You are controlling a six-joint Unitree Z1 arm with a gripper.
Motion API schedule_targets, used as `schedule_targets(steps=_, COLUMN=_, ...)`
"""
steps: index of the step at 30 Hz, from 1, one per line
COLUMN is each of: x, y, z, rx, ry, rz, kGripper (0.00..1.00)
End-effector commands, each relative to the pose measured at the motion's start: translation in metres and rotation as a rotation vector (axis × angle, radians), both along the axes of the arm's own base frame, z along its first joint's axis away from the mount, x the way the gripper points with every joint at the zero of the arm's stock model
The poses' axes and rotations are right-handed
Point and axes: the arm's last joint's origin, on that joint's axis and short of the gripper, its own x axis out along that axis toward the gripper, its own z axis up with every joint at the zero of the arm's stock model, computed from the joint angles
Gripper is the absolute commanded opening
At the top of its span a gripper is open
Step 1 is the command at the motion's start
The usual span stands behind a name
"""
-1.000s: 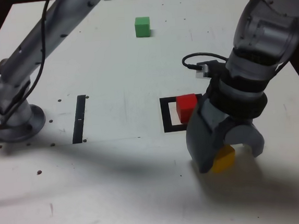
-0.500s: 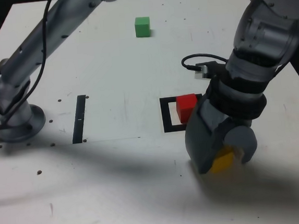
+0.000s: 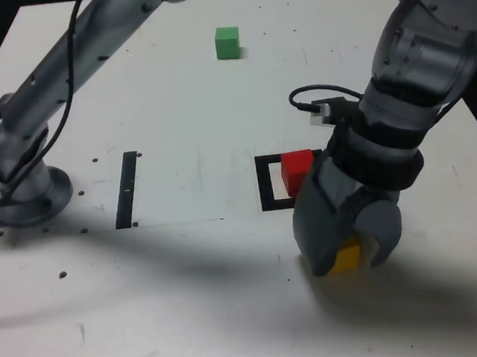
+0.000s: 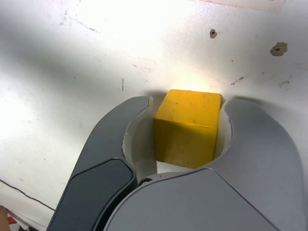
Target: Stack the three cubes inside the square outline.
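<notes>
My gripper [image 3: 345, 253] is down on the table near the front, shut on the yellow cube [image 3: 346, 257], which rests on the tabletop. The wrist view shows both jaws pressed against the sides of the yellow cube [image 4: 187, 127]. The red cube [image 3: 298, 170] sits inside the black square outline [image 3: 266, 184], just behind my gripper and partly hidden by it. The green cube [image 3: 227, 42] stands alone far back on the table.
The arm's grey base [image 3: 22, 193] stands at the exterior view's left. A thin black strip [image 3: 127, 189] lies between the base and the outline. A black cable [image 3: 311, 97] loops off the wrist.
The jaws have closed in from wide apart onto the yellow cube. The arm has otherwise barely moved, and the red and green cubes stay put.
</notes>
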Motion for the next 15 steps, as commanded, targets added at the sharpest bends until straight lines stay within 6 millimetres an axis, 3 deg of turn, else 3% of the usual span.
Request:
schedule_targets(steps=1, x=-0.006, y=0.003, z=0.013, rx=0.007, ry=-0.008, rz=-0.005, kGripper=0.34)
schedule_targets(steps=15, x=-0.046, y=0.028, z=0.069, rx=0.054, ry=-0.062, rz=-0.086, kGripper=0.34)
